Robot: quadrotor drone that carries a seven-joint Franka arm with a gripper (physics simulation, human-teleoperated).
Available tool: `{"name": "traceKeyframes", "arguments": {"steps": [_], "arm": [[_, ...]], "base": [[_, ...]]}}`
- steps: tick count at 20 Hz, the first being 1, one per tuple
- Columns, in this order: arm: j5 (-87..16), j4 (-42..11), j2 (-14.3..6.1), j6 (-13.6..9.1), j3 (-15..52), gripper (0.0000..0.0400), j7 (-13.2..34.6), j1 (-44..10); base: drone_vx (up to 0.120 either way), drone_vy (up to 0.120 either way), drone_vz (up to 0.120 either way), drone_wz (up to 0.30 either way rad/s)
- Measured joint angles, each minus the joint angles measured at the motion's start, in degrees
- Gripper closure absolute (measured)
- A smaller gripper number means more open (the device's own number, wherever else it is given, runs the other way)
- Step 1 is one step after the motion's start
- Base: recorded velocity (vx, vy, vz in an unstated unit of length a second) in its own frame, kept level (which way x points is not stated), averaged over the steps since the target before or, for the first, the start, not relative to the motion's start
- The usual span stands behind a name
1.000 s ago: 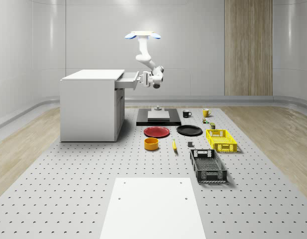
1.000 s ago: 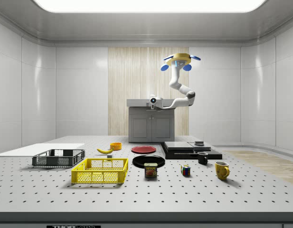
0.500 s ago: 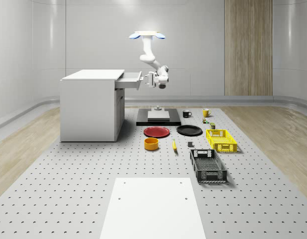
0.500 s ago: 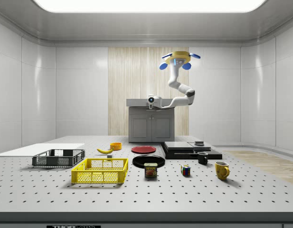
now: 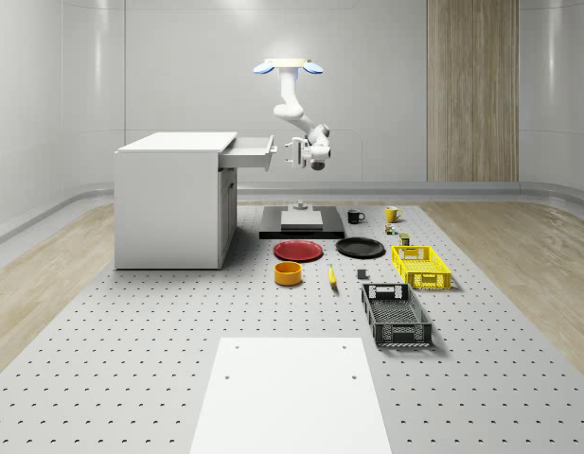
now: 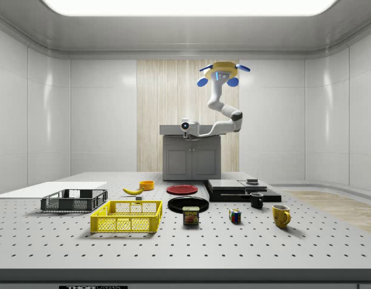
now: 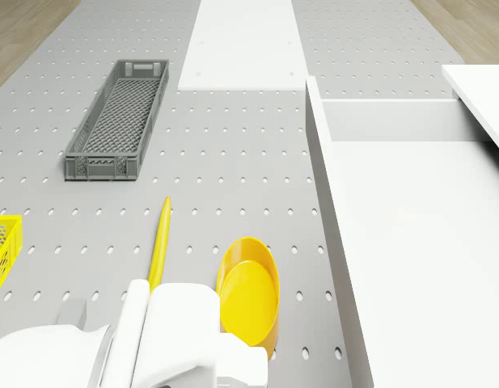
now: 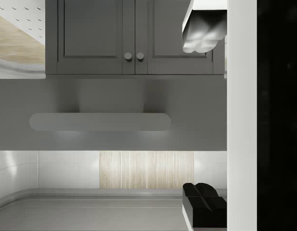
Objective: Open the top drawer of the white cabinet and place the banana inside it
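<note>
1. Drone (image 5: 289,66) is hovering high above the table (image 5: 131,359), out in front of the white cabinet (image 5: 173,203); arm is hanging down and reaching toward the cabinet.
2. Top drawer (image 5: 249,150) is standing pulled out; its handle (image 8: 100,121) is facing the wrist camera.
3. Gripper (image 5: 293,152) is sitting just off the drawer front, apart from it; fingers (image 8: 201,36) are spread wide, holding nothing.
4. Banana (image 5: 331,276) is lying on the table beside the orange bowl (image 5: 288,273), well below the drawer.

A simulated robot test lab.
Bare pale walls around a perforated table (image 5: 131,359) laid with crates, plates and mugs.
</note>
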Motion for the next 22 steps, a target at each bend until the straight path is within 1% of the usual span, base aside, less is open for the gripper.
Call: {"name": "traceKeyframes", "arguments": {"steps": [20, 22], "arm": [[-2.0, -0.3, -2.3, 1.8, -0.6, 0.0, 1.6, 1.9], [-2.1, -0.3, -2.5, 2.0, -0.6, 0.0, 1.7, 2.0]], "base": [[0.12, 0.12, 0.0, 0.0], [0.12, 0.0, 0.0, 0.0]]}}
